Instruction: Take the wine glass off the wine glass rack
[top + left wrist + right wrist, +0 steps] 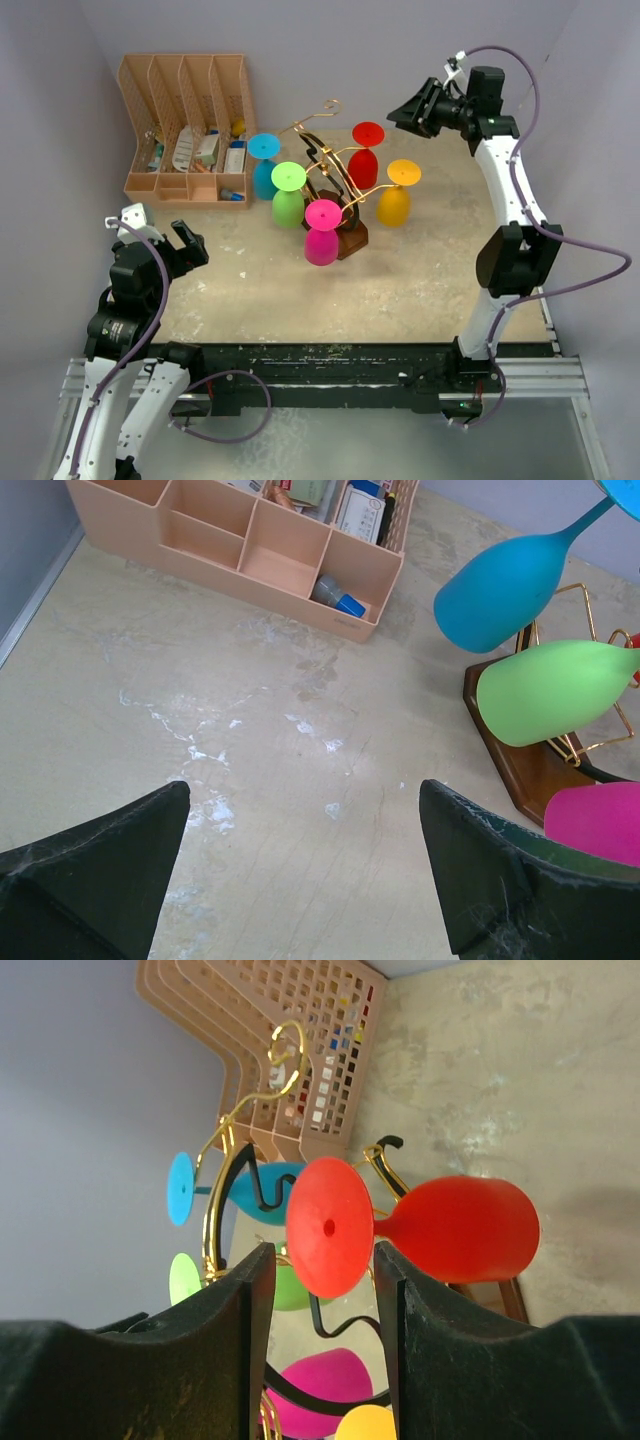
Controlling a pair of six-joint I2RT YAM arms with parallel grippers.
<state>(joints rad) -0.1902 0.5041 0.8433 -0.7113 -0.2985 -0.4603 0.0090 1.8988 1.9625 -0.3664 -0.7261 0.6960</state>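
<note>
- Hanging foot-up and bowl-down, the red wine glass (430, 1230) sits on a gold arm at the far right of the wine glass rack (352, 237).
- The rack's dark wooden base stands on the tabletop (430, 285), with its curled wire arms rising above the glasses.
- Four more glasses hang upside down from the rack. The blue glass (264, 168) is at its far left and the green glass (288, 198) on its left. The pink glass (321, 238) hangs at its near side and the yellow glass (396, 198) on its right.
- The right claw (322, 1260) is raised off the tabletop beyond and to the right of the rack, pointing towards it. Its jaws are parted and hold nothing.
- In the right wrist view the red glass's round foot shows in the gap between the two dark fingers. The top view shows the claw apart from the glass, not touching it.
- The left claw (302, 790) is high over the tabletop on the near left of the rack, well apart from it. Its jaws are spread wide and it is empty.
- In the left wrist view the blue, green and pink bowls and a corner of the rack's base lie off to the right of the claw.
- A tan slotted organiser (190, 130) with small items in its compartments stands to the far left of the rack, just beside the blue glass.
</note>
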